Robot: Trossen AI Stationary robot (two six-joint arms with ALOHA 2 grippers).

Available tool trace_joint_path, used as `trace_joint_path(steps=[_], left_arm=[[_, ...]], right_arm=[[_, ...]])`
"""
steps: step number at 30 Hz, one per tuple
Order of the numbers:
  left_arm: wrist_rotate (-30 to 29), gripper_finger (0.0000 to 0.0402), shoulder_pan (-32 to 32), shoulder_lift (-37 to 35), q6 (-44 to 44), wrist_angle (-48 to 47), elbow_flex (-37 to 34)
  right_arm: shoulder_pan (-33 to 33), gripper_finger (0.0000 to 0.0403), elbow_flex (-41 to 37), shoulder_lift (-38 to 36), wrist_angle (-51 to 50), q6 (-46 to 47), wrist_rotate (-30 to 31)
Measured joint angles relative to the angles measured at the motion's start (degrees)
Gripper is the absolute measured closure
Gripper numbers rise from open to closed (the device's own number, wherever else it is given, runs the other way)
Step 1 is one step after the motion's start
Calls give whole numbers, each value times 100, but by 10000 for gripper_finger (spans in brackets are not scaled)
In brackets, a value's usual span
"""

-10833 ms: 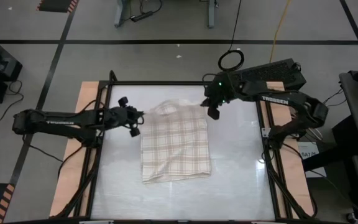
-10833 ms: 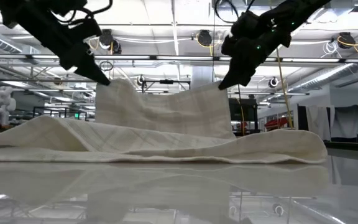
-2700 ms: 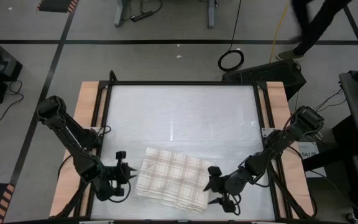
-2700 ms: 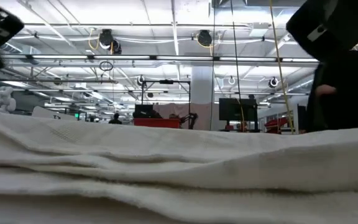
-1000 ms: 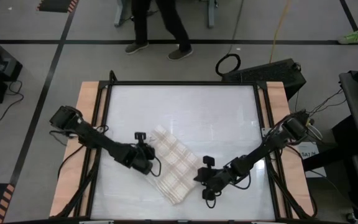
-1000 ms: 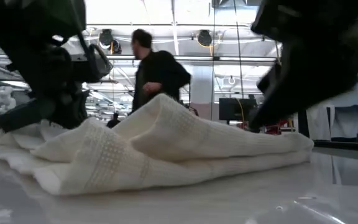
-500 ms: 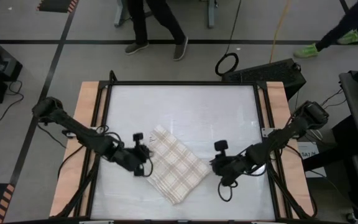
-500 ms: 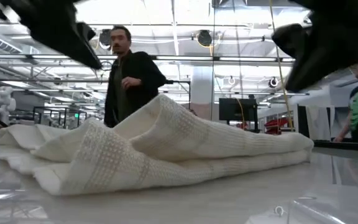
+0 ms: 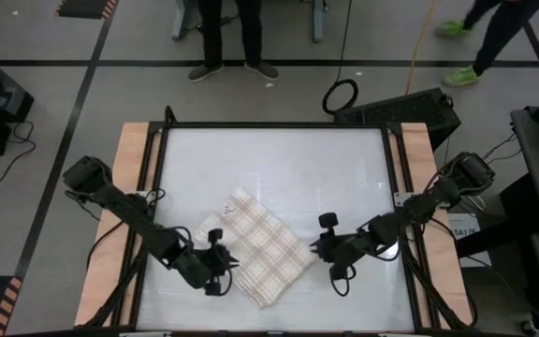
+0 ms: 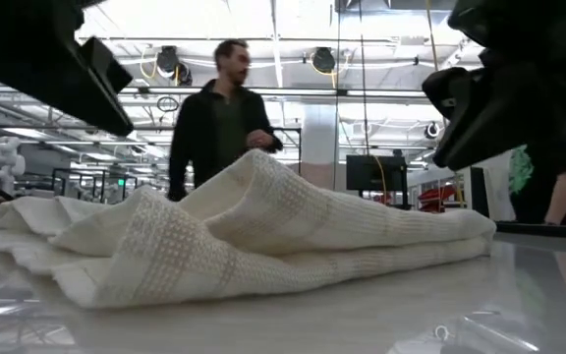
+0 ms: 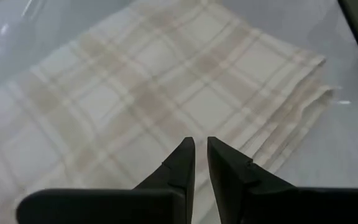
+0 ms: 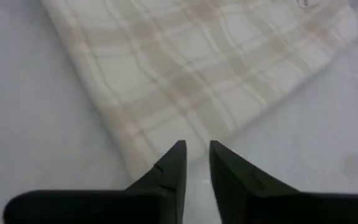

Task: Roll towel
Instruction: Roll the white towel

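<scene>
The towel [image 9: 262, 247] is a cream cloth with a beige plaid check. It lies folded in several layers, set slantwise on the near middle of the white table [image 9: 279, 159], and shows as a low heap in the low view [image 10: 263, 231]. My left gripper [image 9: 229, 265] hovers at the towel's near left edge, fingers nearly together, over the plaid in the left wrist view [image 11: 201, 146]. My right gripper [image 9: 315, 246] hovers just off the towel's right edge [image 12: 197, 149], fingers also nearly together. Both are empty and above the table.
A person stands past the table's far edge [image 9: 223, 37] and shows behind the towel in the low view [image 10: 219, 118]; another walks at the far right [image 9: 485, 37]. Black frame rails [image 9: 157, 187] run along the table's sides. Bare table lies beyond the towel.
Both grippers have risen off the towel, which lies unchanged. My left gripper has then gone toward the table's near edge along the towel's left side. My right gripper has drawn back toward the right and far edges, away from the towel's near corner.
</scene>
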Motion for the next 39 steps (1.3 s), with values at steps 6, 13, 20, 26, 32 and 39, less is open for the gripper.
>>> trace_joint_path(steps=[6,13,20,26,32,39], left_arm=[[224,380,-260,5,-781,-363,7],[418,394,-372,226,-1906,-1614,7],[278,393,-252,684,-1431,-2360,32],[-516,393,1,739,-675,-2946,0],[-1534,393,639,734,878,-2857,0],[-944,393,1175,373,1051,-3359,19]], right_arm=[[-241,397,60,9,56,-84,-463],[-567,401,60,546,600,-438,-1174],[-535,402,60,1084,1099,-11,-1235],[-346,402,60,1335,1312,1188,-1322],[-209,402,60,1499,2267,1860,-1266],[-215,403,60,1164,2377,1815,-1003]])
